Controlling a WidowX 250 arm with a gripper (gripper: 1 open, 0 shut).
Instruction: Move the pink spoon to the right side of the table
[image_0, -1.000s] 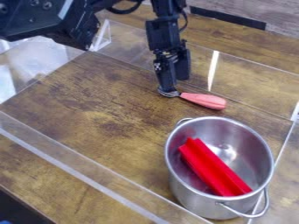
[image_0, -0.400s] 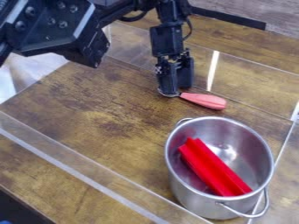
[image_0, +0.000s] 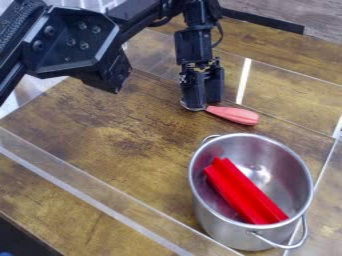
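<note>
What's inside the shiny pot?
Long red sticks lean inside the steel pot. They cover part of its bottom, so anything beneath them can't be seen.

No readable text, label, brand or number anywhere; small pale mark on gripper (image_0: 195, 100) body too blurred to make out; steel pot (image_0: 254, 190), pink spoon (image_0: 231, 114), table (image_0: 107, 140) all unmarked

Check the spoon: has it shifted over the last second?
No. The spoon lies in the same spot, its handle the same gap up from the pot rim, with the gripper at its bowl end.
</note>
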